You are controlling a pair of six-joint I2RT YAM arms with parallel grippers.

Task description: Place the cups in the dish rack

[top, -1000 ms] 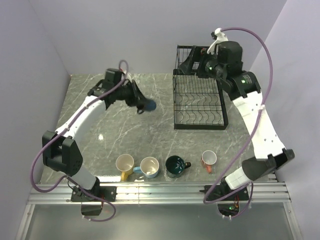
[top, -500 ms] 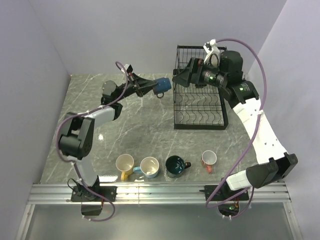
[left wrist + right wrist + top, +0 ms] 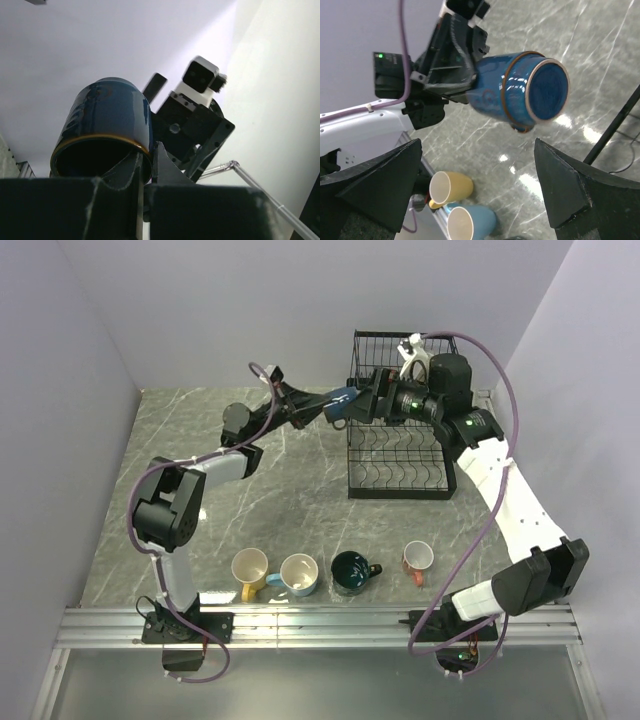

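Glossy glazed navy mug (image 3: pixel 520 95), black wire rack (image 3: pixel 400 455), polished marbled table (image 3: pixel 270 500)

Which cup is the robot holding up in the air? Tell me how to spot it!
Find the black wire dish rack at the back. Just left of it, the left gripper holds a dark navy blue mug sideways in the air. The four other mugs sit on the table near the front.

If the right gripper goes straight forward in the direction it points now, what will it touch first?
Most likely the navy mug, base first: it sits centred ahead of the open right gripper, held by the left gripper. How far is unclear.
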